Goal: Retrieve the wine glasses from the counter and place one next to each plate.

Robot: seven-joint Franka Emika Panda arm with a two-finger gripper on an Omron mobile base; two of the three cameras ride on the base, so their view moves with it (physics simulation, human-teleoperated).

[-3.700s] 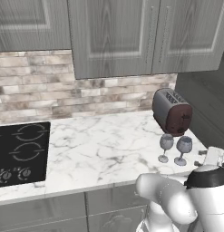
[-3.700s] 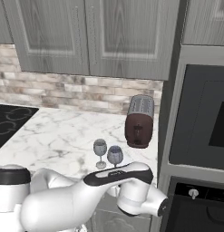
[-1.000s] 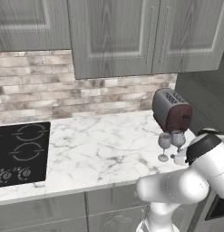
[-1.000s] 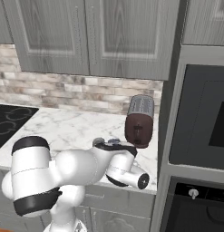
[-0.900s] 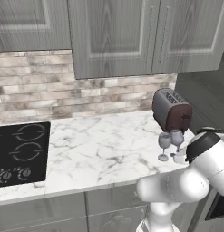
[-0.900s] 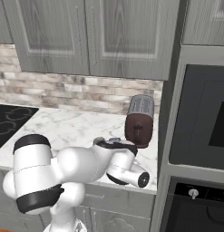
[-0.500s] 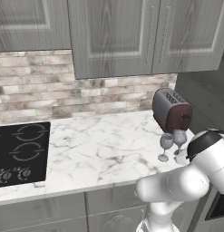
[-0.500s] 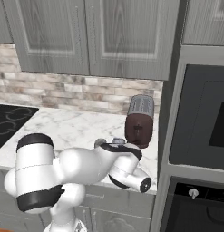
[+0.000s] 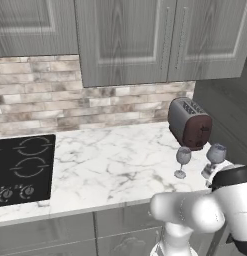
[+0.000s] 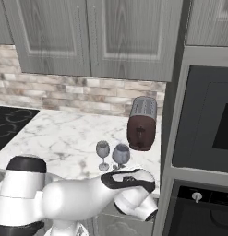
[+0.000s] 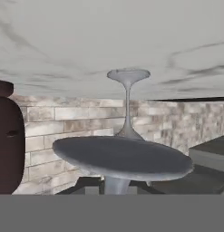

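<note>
The jaws stand narrow around the stem of the near glass, low down, just under its bowl as the right base view has it. In the hand view the stem runs down into the bottom edge between two dark shapes, and I take that for a firm hold. The broad grey disc above it is, I judge, this glass's own foot.

The second glass stands upright just beside the held one, on the desk near its front edge. The toaster sits close behind both, and the cooktop lies well apart at the desk's other end.

The step in hand is lifting the held glass away. To do it well:

- Go straight up first, until the foot is above the neighbour's bowl. A sideways start could clip the second glass and topple it.
- Keep the stem upright. It is thin and smooth, so any tilt may let it pivot in the jaws.
- Draw back from the toaster, not towards it.
- Carry it slowly, since the bowl makes the glass top-heavy.
- Leave the second glass for its own trip.
</note>
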